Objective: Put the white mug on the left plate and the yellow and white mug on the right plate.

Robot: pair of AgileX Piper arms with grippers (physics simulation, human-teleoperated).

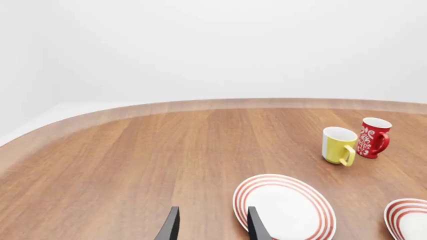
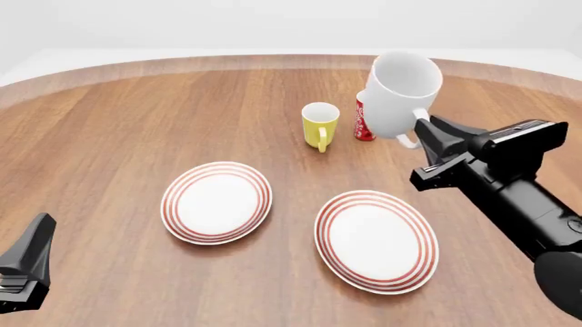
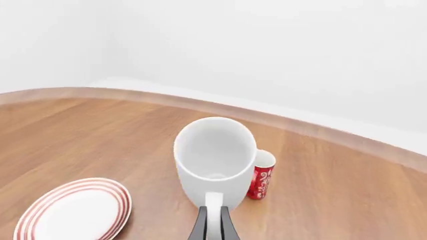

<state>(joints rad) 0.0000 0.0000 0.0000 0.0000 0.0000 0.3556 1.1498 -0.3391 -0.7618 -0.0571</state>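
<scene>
My right gripper point(image 2: 426, 135) is shut on the handle of the white mug point(image 2: 401, 95) and holds it in the air, tilted, above the table beyond the right plate point(image 2: 377, 239). In the right wrist view the gripper point(image 3: 213, 214) pinches the handle below the white mug point(image 3: 215, 157). The yellow and white mug point(image 2: 319, 125) stands on the table behind the plates; it also shows in the left wrist view point(image 1: 339, 145). The left plate point(image 2: 217, 201) is bare. My left gripper point(image 1: 213, 212) is open and empty, low at the near left point(image 2: 26, 264), beside the left plate point(image 1: 283, 206).
A slim red mug point(image 2: 363, 128) with white pattern stands right of the yellow mug, partly hidden behind the white mug; it shows in both wrist views point(image 1: 373, 137) point(image 3: 261, 176). The table's rounded far edge point(image 2: 227, 63) curves behind the mugs.
</scene>
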